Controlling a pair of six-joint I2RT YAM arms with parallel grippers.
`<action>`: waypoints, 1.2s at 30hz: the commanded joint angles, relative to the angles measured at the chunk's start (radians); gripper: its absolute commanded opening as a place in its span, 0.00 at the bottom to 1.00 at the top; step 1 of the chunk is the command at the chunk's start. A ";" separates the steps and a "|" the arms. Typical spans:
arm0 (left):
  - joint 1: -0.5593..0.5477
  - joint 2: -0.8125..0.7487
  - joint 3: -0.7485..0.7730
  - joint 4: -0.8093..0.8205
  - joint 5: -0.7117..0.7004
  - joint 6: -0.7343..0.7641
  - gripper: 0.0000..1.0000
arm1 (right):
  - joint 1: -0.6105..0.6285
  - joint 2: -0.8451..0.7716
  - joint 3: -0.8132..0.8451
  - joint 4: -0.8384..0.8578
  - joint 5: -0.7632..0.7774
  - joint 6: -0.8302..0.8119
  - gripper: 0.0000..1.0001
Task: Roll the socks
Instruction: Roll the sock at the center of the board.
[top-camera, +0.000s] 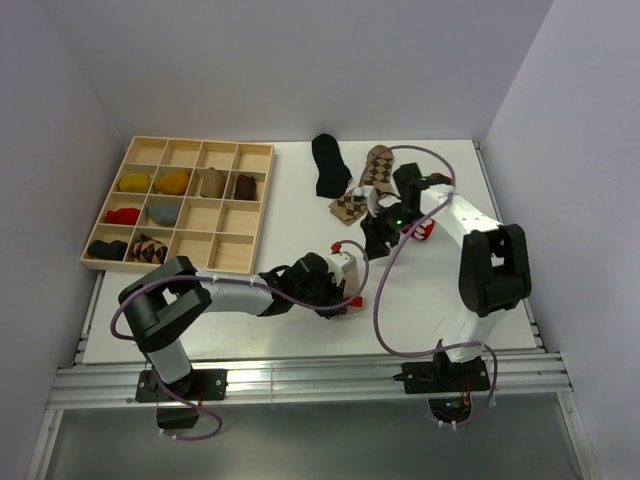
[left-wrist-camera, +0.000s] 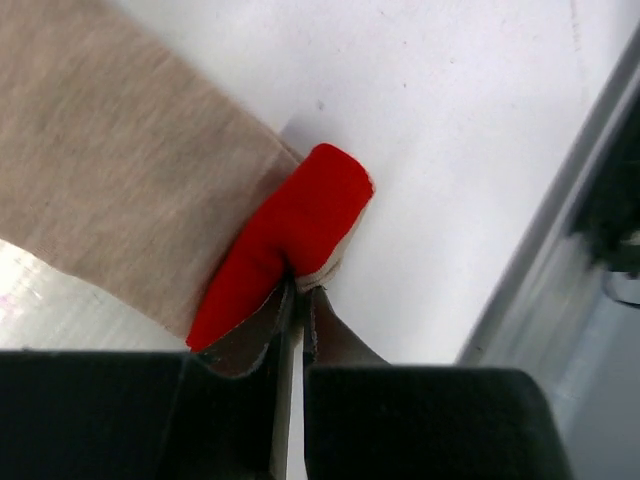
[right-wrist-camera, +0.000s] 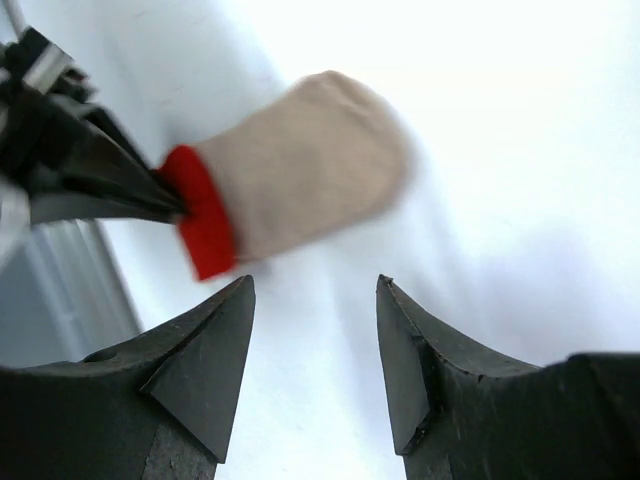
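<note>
Your tan sock (right-wrist-camera: 310, 165) with a red cuff (left-wrist-camera: 300, 225) lies flat on the white table (left-wrist-camera: 450, 120), between your arms. Your left gripper (left-wrist-camera: 300, 300) pinches the red cuff tight. Your right gripper (right-wrist-camera: 315, 340) hangs over the sock, jaws wide apart, holding nothing. A black sock (top-camera: 327, 163) and brown argyle socks (top-camera: 365, 185) lie farther back. The wooden tray (top-camera: 236, 250) sits on the left.

Pale wooden grid tray (top-camera: 238, 252) on white table (top-camera: 290, 200), far left; aluminium rail (top-camera: 300, 380) along near edge
</note>
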 joint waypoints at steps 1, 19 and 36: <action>0.052 0.044 -0.021 -0.189 0.183 -0.149 0.00 | -0.093 -0.098 -0.050 0.136 -0.019 0.059 0.59; 0.244 0.205 0.239 -0.353 0.642 -0.520 0.00 | 0.203 -0.698 -0.663 0.552 0.179 -0.111 0.71; 0.326 0.275 0.268 -0.441 0.600 -0.431 0.00 | 0.533 -0.687 -0.832 0.793 0.405 -0.104 0.74</action>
